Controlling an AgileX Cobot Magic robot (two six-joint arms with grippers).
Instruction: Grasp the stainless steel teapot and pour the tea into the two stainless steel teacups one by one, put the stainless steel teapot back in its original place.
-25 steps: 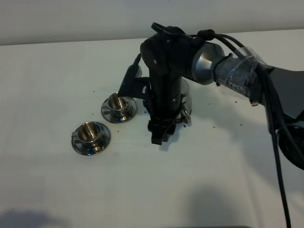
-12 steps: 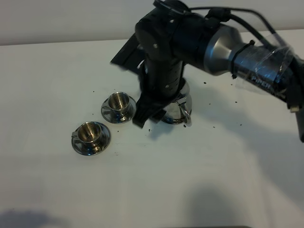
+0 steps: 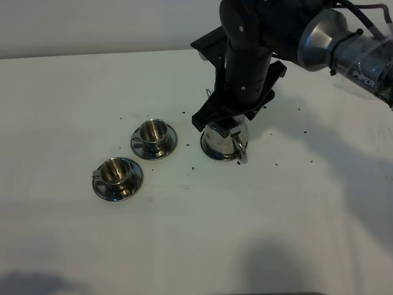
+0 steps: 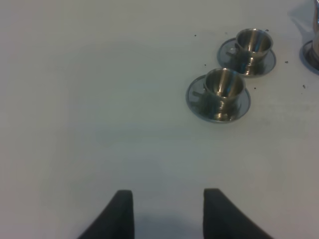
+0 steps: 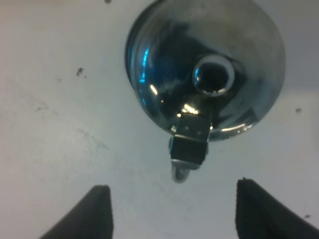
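Since a second ago my right gripper [image 5: 173, 188] has risen from the table in front of the stainless steel teapot [image 3: 222, 142]. Now it hangs straight above the teapot, fingers wide apart, holding nothing. The teapot stands upright on the round steel disc [image 4: 310, 54]. It is shiny, with the knobbed lid on. Its loop handle is on the side away from the nearer teacup [image 3: 153, 136] and the farther teacup [image 3: 116, 175]. My left gripper [image 4: 168, 193] is also spread and empty, well apart from the teapot.

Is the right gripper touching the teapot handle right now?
Apart. The right wrist view shows the open right gripper, its fingers separated by bare table from the stainless steel teapot and its handle.
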